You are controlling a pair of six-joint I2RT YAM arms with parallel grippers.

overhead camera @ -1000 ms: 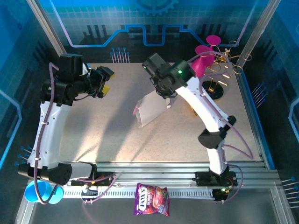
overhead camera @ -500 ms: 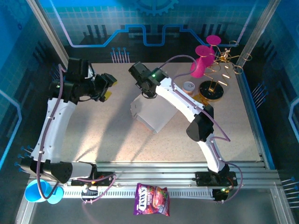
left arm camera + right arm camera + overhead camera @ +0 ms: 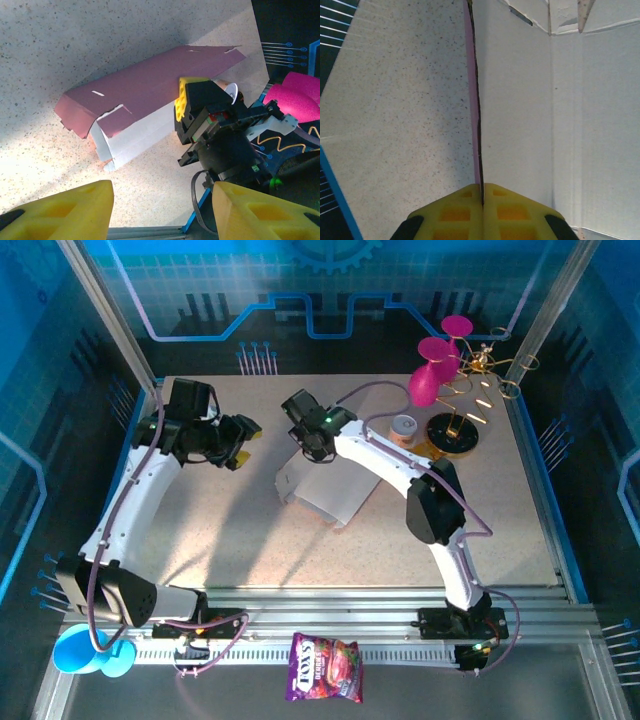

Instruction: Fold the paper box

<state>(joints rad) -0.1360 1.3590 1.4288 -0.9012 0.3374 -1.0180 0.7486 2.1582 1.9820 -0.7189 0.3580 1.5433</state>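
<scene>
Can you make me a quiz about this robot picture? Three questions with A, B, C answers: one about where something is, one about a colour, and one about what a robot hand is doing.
1. Where does the snack bag lie?
A. up by the back wall
B. in front of the metal rail, at the near edge
C. by the right-hand wall

2. What colour is the outer side of the paper box?
A. pink
B. green
C. black

3. How is the right gripper?
A. wide open
B. shut on the paper box's edge
C. shut on nothing

Answers:
1 B, the top view shows the bag below the rail.
2 A, the left wrist view shows its pink outside.
3 B, the right wrist view shows the yellow fingers pressed together with the thin card edge between them.
</scene>
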